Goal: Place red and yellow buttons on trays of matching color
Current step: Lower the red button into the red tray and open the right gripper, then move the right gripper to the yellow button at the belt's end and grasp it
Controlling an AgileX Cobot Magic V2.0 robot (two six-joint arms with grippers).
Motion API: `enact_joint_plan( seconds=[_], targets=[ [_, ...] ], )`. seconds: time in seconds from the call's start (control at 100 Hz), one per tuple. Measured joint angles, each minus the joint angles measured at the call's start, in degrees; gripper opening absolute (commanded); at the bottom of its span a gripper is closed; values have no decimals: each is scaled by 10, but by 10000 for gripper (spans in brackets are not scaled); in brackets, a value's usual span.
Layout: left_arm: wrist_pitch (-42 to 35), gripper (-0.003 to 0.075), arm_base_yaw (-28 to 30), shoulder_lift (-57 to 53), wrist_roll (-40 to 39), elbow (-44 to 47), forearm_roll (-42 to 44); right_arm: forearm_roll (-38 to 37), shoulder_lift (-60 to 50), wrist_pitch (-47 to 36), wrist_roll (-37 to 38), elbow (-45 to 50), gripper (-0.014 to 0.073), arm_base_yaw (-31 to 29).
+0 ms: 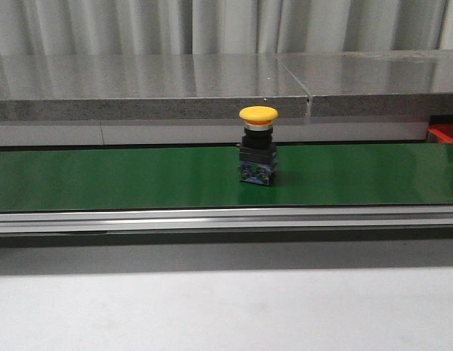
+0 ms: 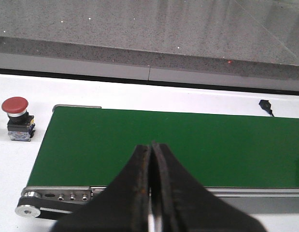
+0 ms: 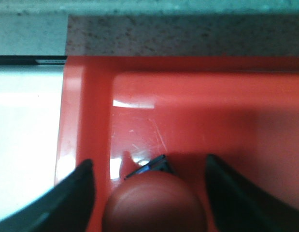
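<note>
Red button (image 3: 154,205) — cut off, blurred

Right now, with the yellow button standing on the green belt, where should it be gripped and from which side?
Grip the yellow button by its black body, just under the wide cap, coming down from above. It stands upright on the green belt, and the overhanging cap would keep it from slipping through the fingers.

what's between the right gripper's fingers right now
A red button sits between the open right gripper's fingers, over the red tray. Only the right wrist view shows it.
</note>
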Motion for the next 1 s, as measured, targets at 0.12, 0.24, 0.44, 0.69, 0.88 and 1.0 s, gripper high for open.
enact_joint_plan(
  seconds=[0.12, 0.24, 0.44, 0.69, 0.88, 1.0],
  targets=[
    [0, -19, 0, 0, 0, 0, 0, 1, 0, 9, 0, -13, 615, 0],
    [0, -19, 0, 0, 0, 0, 0, 7, -18, 15, 0, -29, 615, 0],
    [0, -19, 0, 0, 0, 0, 0, 13, -75, 61, 0, -47, 615, 0],
    [0, -19, 0, 0, 0, 0, 0, 14, -157, 150, 0, -48, 615, 3],
    [0, -19, 0, 0, 0, 0, 0, 15, -207, 217, 0, -48, 615, 19],
    [0, -19, 0, 0, 0, 0, 0, 15, -229, 254, 0, -48, 615, 36]
  ],
)
